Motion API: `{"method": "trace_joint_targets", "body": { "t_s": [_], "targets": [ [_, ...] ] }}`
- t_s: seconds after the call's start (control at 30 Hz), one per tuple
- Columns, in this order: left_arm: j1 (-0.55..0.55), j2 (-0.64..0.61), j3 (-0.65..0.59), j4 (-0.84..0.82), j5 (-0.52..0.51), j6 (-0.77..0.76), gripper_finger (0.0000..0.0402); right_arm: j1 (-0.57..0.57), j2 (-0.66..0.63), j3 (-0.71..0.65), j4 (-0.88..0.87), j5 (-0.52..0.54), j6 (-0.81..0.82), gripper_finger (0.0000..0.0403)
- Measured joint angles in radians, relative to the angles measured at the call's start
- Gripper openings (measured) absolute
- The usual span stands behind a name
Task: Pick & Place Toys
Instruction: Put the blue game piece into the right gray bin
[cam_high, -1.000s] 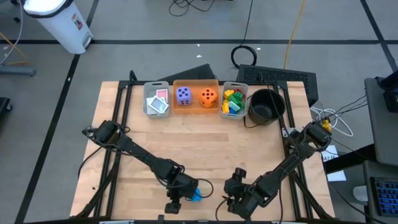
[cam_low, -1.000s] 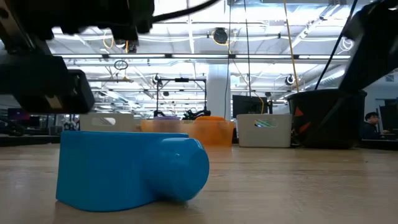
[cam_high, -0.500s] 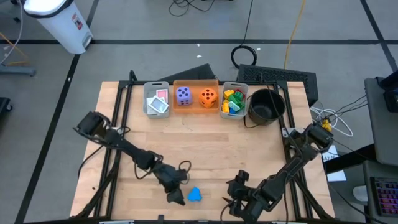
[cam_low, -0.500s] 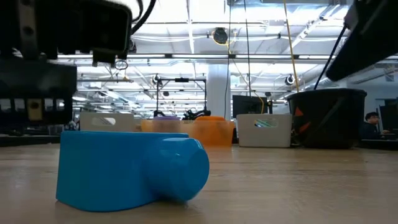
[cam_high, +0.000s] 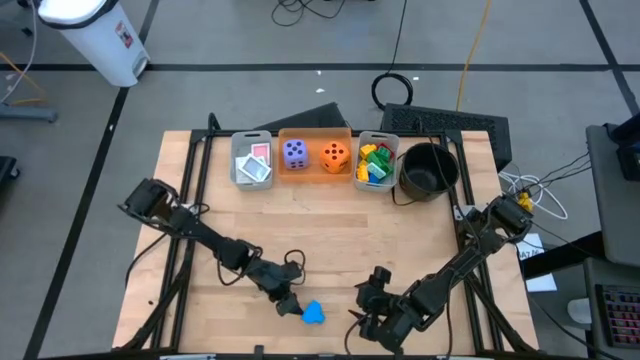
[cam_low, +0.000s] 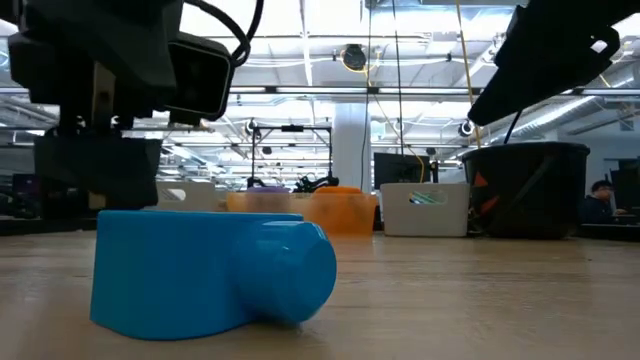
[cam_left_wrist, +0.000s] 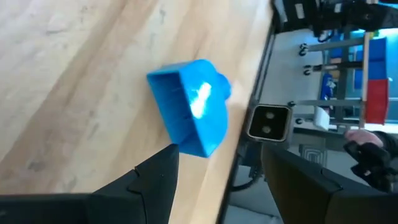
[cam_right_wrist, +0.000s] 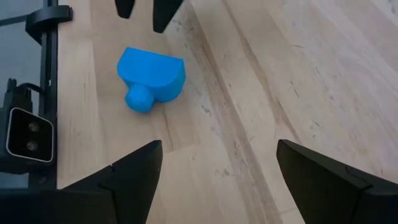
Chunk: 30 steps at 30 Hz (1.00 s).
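A blue plastic brick (cam_high: 313, 313) lies on one flat side on the wood near the table's near edge, its round stud (cam_low: 300, 275) pointing sideways. My left gripper (cam_high: 291, 304) stands open just to the brick's left and slants down toward it. In the left wrist view the brick (cam_left_wrist: 189, 115) lies just ahead of the fingers, not between them. My right gripper (cam_high: 368, 312) hangs open to the brick's right, above the table, with nothing between its fingers. The right wrist view shows the brick (cam_right_wrist: 151, 74) apart from the left gripper (cam_right_wrist: 144, 11).
Along the far edge stand a grey bin (cam_high: 251, 160) with picture cards, an orange bin (cam_high: 315, 172) with a purple and an orange die, a grey bin (cam_high: 374, 165) with small bricks, and a black bowl (cam_high: 428, 170). Bare wood lies between them and the grippers.
My left gripper has come off its steep, downward stance beside the blue brick, drawn a little toward the table's far edge, rolled, and tipped to a flatter slant that points at the brick. The brick has kept still on the table.
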Motion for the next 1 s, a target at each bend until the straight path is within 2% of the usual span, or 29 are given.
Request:
{"method": "trace_joint_targets", "body": {
  "t_s": [0.23, 0.57, 1.0],
  "targets": [
    [0.029, 0.004, 0.000, -0.013, 0.000, 0.008, 0.0232, -0.009, 0.000, 0.000, 0.030, -0.001, -0.038, 0.0304],
    [0.031, 0.107, 0.009, 0.171, 0.033, -0.056, 0.0232, -0.013, 0.000, 0.000, 0.036, 0.000, -0.035, 0.0304],
    [0.024, 0.190, 0.093, 0.164, 0.045, -0.052, 0.0232, -0.013, 0.000, 0.000, 0.040, 0.000, -0.033, 0.0304]
  ]
}}
